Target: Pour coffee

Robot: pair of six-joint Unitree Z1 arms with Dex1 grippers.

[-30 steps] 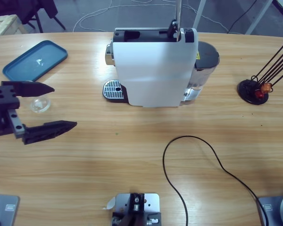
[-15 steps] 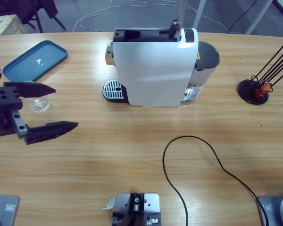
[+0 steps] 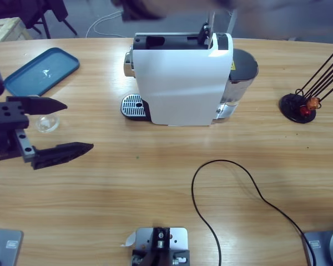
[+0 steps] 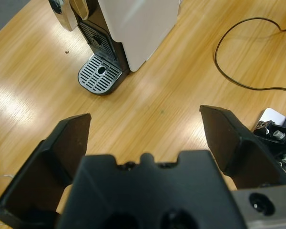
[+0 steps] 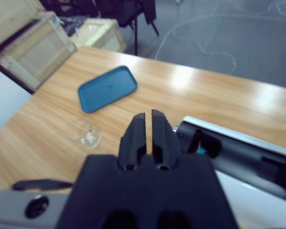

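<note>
The white coffee machine (image 3: 180,83) stands mid-table, its round drip tray (image 3: 134,105) facing left. A small clear glass cup (image 3: 46,123) sits on the wood at the far left. My left gripper (image 3: 77,126) hangs open just right of the cup, holding nothing. The left wrist view looks between the open left gripper (image 4: 145,114) at the drip tray (image 4: 101,74). My right gripper (image 5: 148,115) is shut and empty, high above the machine's open top (image 5: 238,152), with the glass cup (image 5: 88,137) far below it. It shows only as a dark blur (image 3: 150,8) in the high view.
A blue tray (image 3: 41,69) lies at the back left. A black cable (image 3: 233,188) loops across the front right. A black capsule stand (image 3: 299,106) with thin rods is at the right. A wooden crate (image 5: 33,47) stands beyond the table.
My left gripper has crept slightly right, still open. A dark blur has come in along the top edge above the machine.
</note>
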